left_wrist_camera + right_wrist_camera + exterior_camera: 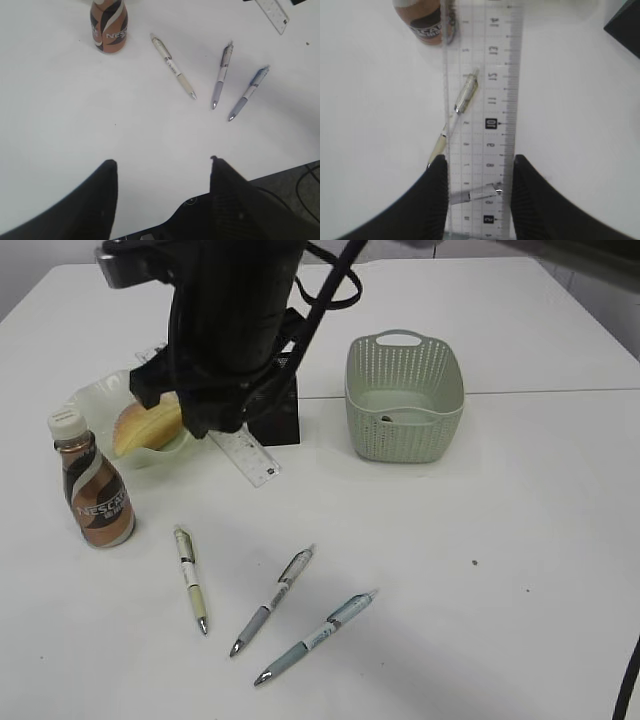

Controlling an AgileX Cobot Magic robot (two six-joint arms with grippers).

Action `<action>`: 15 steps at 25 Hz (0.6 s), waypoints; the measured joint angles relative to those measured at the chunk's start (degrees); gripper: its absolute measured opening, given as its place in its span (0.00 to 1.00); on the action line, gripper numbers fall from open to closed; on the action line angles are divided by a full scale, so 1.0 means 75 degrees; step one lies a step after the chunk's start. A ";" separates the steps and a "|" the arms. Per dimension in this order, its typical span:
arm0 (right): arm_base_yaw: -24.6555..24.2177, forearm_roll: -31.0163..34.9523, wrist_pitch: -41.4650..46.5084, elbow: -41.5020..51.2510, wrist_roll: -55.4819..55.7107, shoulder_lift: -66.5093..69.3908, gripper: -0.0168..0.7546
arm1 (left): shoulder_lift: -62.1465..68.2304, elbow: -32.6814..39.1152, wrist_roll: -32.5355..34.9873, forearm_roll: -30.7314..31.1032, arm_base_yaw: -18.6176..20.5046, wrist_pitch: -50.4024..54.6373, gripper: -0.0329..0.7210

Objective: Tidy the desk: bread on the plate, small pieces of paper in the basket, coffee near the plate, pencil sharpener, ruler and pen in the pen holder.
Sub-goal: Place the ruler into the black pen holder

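Exterior view: "NESCAFE" label on coffee [92, 490]

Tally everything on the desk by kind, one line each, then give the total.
Pens: 3
Ruler: 1, held in the right gripper
Coffee bottle: 1
Bread: 1
Plate: 1
Basket: 1
Pen holder: 1
Total: 9
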 joint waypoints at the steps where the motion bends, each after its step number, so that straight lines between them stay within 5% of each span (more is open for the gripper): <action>1: 0.0000 -0.0005 0.0000 0.0000 0.0000 -0.0084 0.37 | 0.0000 0.0000 0.0000 0.0000 0.0000 0.0000 0.62; 8: 0.0000 -0.0018 0.0016 0.0495 -0.0058 -0.0596 0.37 | 0.0000 0.0000 0.0000 0.0000 0.0000 0.0000 0.62; 15: 0.0000 -0.0018 -0.0188 0.2478 -0.0319 -0.1649 0.37 | 0.0000 0.0000 0.0000 0.0000 0.0000 0.0000 0.62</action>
